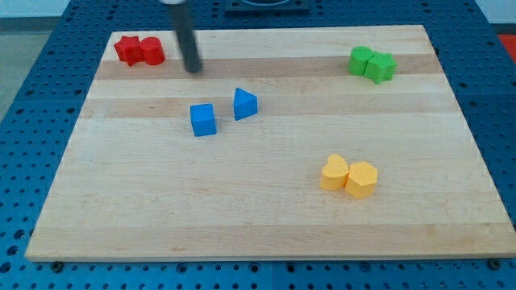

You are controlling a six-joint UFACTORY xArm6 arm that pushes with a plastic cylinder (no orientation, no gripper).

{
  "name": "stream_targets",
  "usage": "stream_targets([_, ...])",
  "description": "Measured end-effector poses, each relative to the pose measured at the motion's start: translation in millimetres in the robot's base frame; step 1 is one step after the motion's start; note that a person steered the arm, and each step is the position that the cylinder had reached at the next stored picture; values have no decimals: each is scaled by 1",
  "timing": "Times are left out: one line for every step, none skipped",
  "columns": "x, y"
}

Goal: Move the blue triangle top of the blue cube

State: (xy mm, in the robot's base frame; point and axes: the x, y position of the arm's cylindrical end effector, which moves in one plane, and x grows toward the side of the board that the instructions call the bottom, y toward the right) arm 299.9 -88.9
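The blue cube (203, 119) sits left of the board's middle. The blue triangle (244, 104) lies just to its right and slightly nearer the view's top, a small gap between them. My tip (193, 69) is the lower end of the dark rod coming down from the view's top. It stands above the blue cube in the view, about a block's length away, and to the upper left of the blue triangle. It touches no block.
Two red blocks (139, 51) sit together at the top left, just left of my tip. Two green blocks (372, 64) sit at the top right. Two yellow blocks (349, 176) sit at the lower right. The wooden board (266, 217) lies on a blue perforated table.
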Motion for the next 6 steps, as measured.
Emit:
stream_targets([21, 100])
stream_targets([88, 146])
stream_targets([113, 90])
stream_targets([85, 28])
stream_targets([66, -36])
stream_targets([66, -35])
